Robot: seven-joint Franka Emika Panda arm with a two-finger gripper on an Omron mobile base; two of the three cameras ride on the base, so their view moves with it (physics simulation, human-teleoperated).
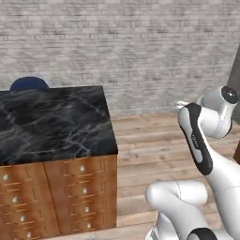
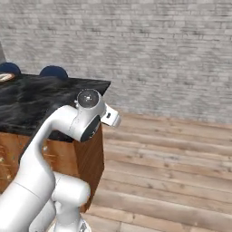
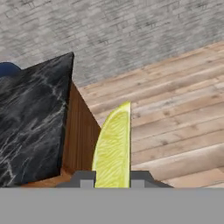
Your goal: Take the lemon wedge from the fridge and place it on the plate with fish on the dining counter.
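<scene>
Lemon wedge (image 3: 113, 148) is pinched upright in the tool (image 3: 112, 180), already out of the fridge. Black marble tabletop (image 1: 51, 122) lies nearby; the plate (image 2: 5, 77) at its far edge awaits delivery.

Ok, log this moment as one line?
phase: carrying | pincer: shut on lemon wedge | dining counter: ahead-left | plate: at counter's far end

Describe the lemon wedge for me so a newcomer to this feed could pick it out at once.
In the hand view, start at the dining counter, the black marble top with wood cabinets under it at the left. Right of its corner, over the plank floor, the gripper is shut on the lemon wedge: a yellow-green pointed sliver standing up between the dark tips, the sole yellow thing.
</scene>
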